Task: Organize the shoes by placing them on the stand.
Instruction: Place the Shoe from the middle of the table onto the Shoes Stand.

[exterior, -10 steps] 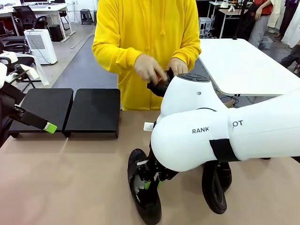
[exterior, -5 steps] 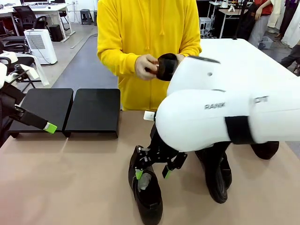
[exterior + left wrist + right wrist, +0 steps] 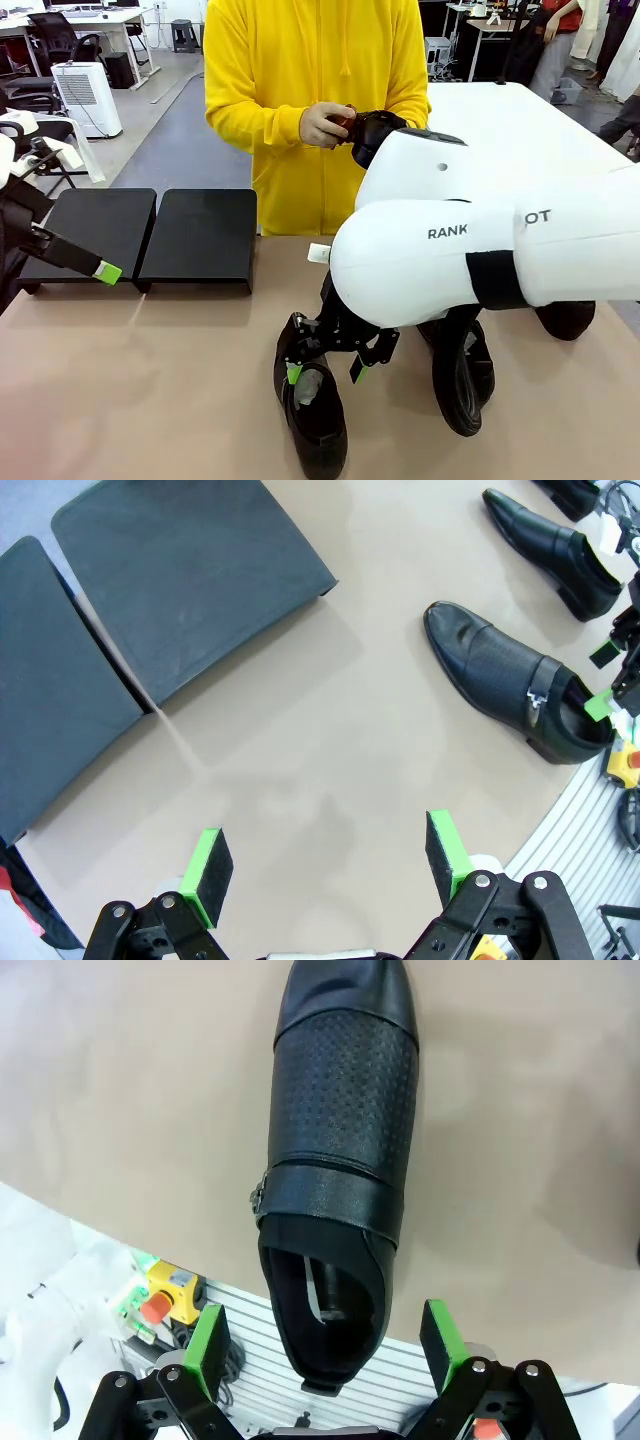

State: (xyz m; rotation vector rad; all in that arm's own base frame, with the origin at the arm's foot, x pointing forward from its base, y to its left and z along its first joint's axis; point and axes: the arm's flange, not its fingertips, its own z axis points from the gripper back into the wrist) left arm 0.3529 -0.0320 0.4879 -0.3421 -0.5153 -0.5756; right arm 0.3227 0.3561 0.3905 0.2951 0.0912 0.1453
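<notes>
A black shoe (image 3: 314,425) stands upright on the tan table near its front edge. My right gripper (image 3: 326,369) hangs open just above its heel, one green pad on either side. In the right wrist view this shoe (image 3: 344,1150) points away from the open right gripper (image 3: 322,1345), with white paper inside it. A second shoe (image 3: 462,385) lies to its right and a third (image 3: 566,318) farther right. The person holds another shoe (image 3: 376,130) in both hands. The stand (image 3: 204,236) is two black platforms at the back left. My left gripper (image 3: 325,865) is open over bare table.
The left platform (image 3: 96,222) has my left gripper (image 3: 100,270) hovering by its front edge. My big white right arm (image 3: 480,250) hides the table's middle right. The person (image 3: 310,60) in yellow stands at the far edge. A white table (image 3: 520,130) lies behind.
My right gripper opened and let go of the near shoe, which stayed upright. The person lifted the shoe in their hands higher. The left arm stayed still.
</notes>
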